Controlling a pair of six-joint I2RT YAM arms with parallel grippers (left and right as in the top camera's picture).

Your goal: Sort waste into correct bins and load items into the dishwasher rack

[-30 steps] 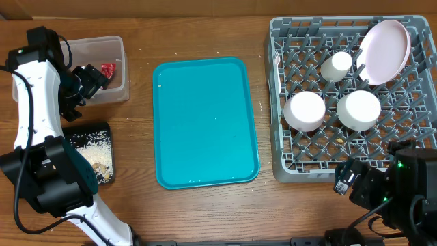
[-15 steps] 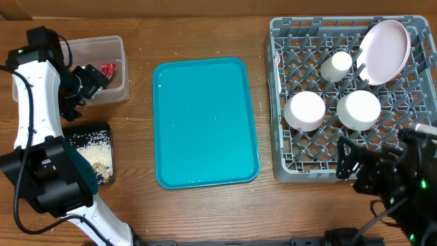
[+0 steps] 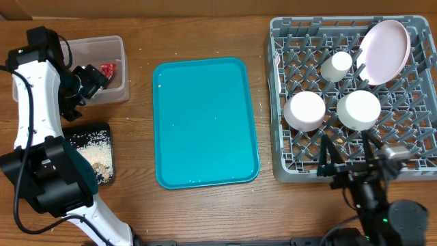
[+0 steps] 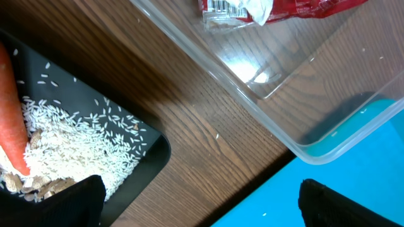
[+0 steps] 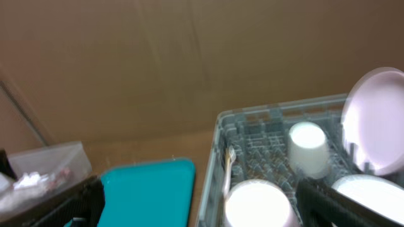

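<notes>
The grey dishwasher rack (image 3: 287, 102) holds a tilted white plate (image 3: 384, 42), a cup (image 3: 336, 65) and two upturned bowls (image 3: 304, 111) (image 3: 358, 109). My right gripper (image 3: 348, 158) hangs open and empty at the rack's front edge; its blurred view looks over the rack (image 5: 252, 135) and cup (image 5: 307, 148). My left gripper (image 3: 89, 78) stands open and empty by the clear tub (image 3: 116, 51), which holds a red wrapper (image 4: 278, 9). A carrot (image 4: 12, 107) and rice (image 4: 76, 151) lie in the black tray (image 4: 148, 157).
The teal serving tray (image 3: 205, 123) lies mid-table between the bins and the rack, with a few crumbs on it. A brown cardboard wall (image 5: 189, 63) stands behind the table. Bare wood shows between tub, black tray and teal tray.
My right arm has moved forward over the rack's front edge and its gripper now points roughly level over the rack. The left arm has not moved.
</notes>
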